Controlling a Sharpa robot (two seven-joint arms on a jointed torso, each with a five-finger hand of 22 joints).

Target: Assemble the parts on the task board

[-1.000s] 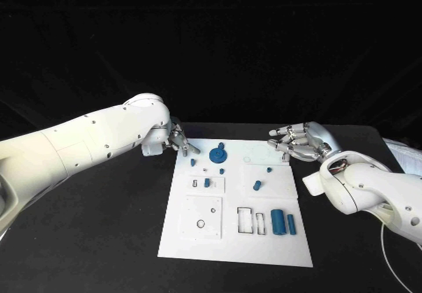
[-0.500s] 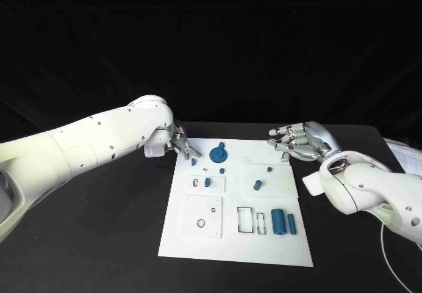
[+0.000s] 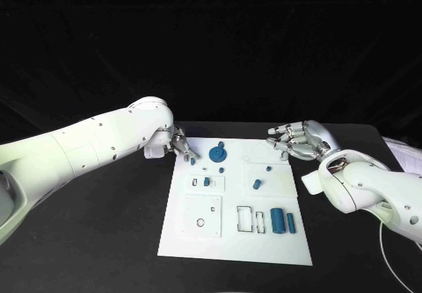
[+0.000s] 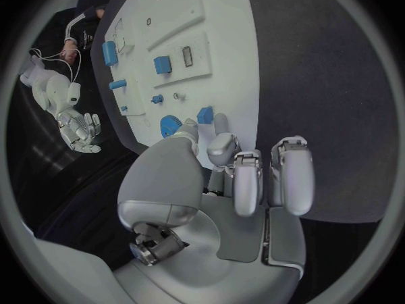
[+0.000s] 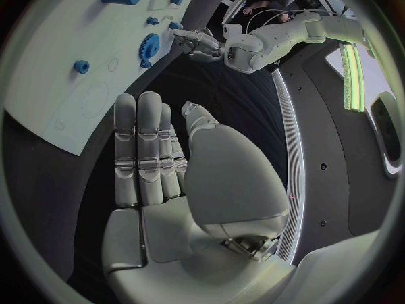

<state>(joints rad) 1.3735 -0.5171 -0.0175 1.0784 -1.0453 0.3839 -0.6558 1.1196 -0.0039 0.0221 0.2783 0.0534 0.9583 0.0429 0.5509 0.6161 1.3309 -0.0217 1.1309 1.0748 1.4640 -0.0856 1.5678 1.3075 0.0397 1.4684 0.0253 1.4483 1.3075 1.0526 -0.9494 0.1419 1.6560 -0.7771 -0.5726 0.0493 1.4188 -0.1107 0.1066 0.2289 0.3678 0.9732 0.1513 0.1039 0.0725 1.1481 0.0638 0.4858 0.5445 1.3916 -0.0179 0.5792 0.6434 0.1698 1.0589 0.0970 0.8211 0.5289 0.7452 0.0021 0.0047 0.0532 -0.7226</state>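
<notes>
Left hand (image 3: pixel 180 146) fingertips on small blue part (image 3: pixel 193 162).

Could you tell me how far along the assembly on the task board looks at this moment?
Early, it seems. On the task board, a round gear and some small blue pieces may already be seated. The left hand reaches to a small blue part at the far-left corner; a grip is unclear. The right hand hovers, holding nothing. Two blue cylinders lie loose beside empty rectangular slots.

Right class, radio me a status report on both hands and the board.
Left hand at the task board's far left corner, by a small blue part. Right hand empty, hovering off the far right corner. Nothing blocking.
</notes>
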